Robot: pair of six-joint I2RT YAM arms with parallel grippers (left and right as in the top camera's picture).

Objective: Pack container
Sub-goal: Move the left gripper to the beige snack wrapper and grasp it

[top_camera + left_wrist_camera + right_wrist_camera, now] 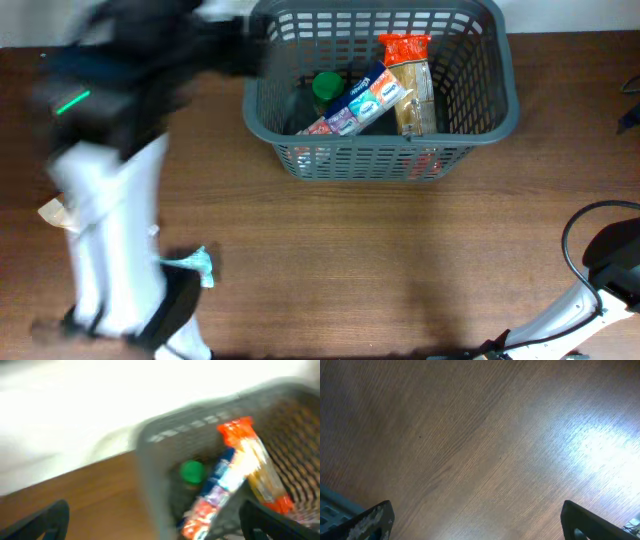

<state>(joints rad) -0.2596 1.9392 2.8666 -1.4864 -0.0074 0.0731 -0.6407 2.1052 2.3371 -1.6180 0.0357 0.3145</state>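
Though print on the packet (225, 472) blurs past reading, the container (150, 470) lies centre-right behind the wide-spread, empty left fingers (47, 520); right fingers (370, 520) equally wide, empty.

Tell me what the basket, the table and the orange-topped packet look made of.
Basket: moulded plastic, matte grey, judging by its even slotted lattice and thick rim. Table: wood or wood-look laminate, brown with fine grain and a soft sheen. Orange-topped packet: probably glossy plastic film, partly see-through.

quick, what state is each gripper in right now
left gripper: open, holding nothing
right gripper: open, holding nothing
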